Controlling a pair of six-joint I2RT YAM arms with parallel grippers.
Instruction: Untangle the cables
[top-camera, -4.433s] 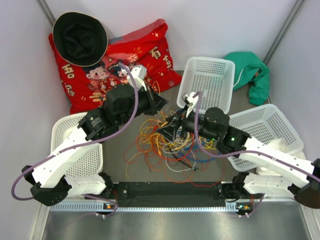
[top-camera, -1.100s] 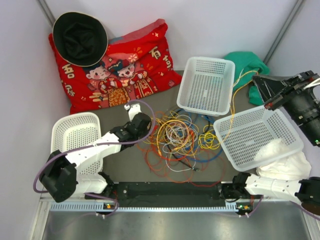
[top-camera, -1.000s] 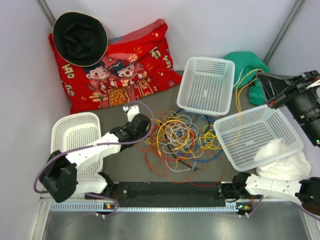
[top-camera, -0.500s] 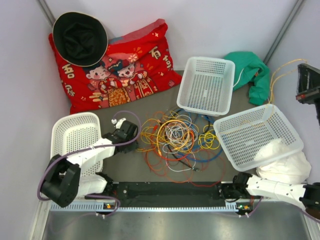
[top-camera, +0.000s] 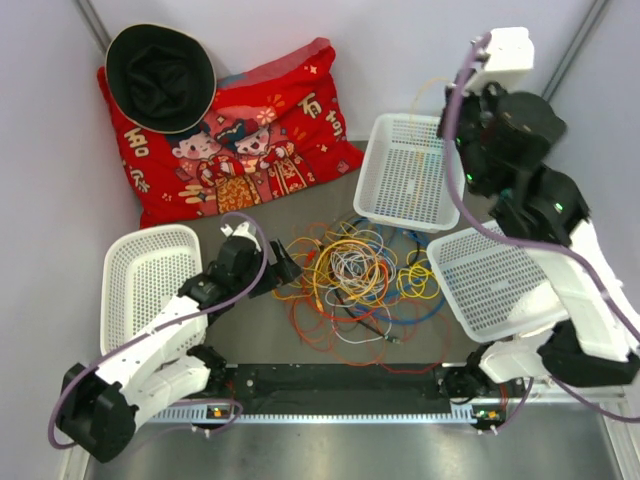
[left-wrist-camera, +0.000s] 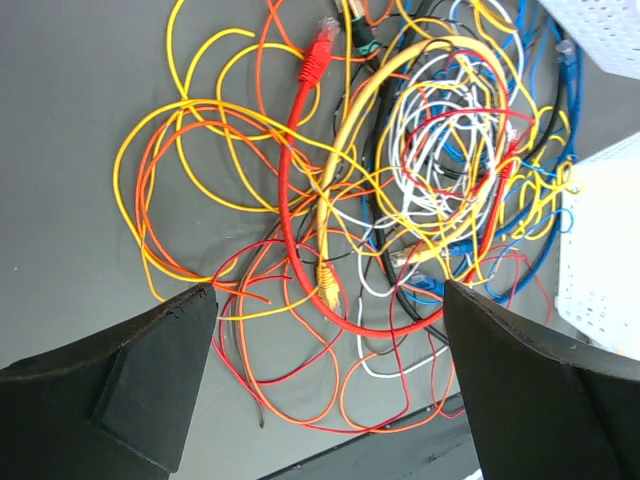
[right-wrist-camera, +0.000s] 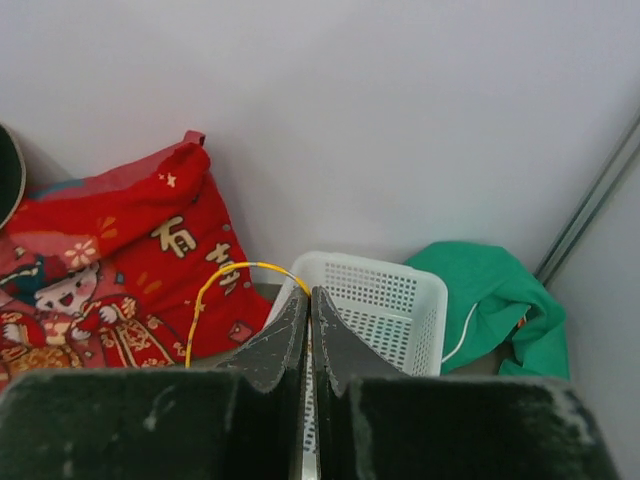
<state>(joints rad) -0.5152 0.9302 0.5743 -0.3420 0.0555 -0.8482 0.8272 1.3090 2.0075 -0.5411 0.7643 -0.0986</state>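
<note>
The cables (top-camera: 350, 275) lie as a tangled pile of yellow, orange, red, white, blue and black wires on the grey table. In the left wrist view the same cables (left-wrist-camera: 400, 170) spread out below my fingers. My left gripper (top-camera: 285, 270) sits at the pile's left edge. It is open (left-wrist-camera: 328, 290), its jaws wide apart over red and orange loops and closed on nothing. My right gripper (right-wrist-camera: 308, 300) is raised high above the back basket and shut on a thin yellow cable (right-wrist-camera: 225, 275) that arcs off to the left. In the top view that yellow cable (top-camera: 428, 84) shows faintly beside the raised arm.
A white basket (top-camera: 420, 122) stands at the back. Another white basket (top-camera: 480, 290) is at the right and a third (top-camera: 150, 235) at the left. A red pillow (top-camera: 240, 130) with a black hat (top-camera: 160, 75) lies at the back left. A green cloth (right-wrist-camera: 490, 300) is at the back right.
My left gripper has opened and come down to the pile's edge. My right arm has swung in from the far right to high above the back basket, still pinching the yellow cable.
</note>
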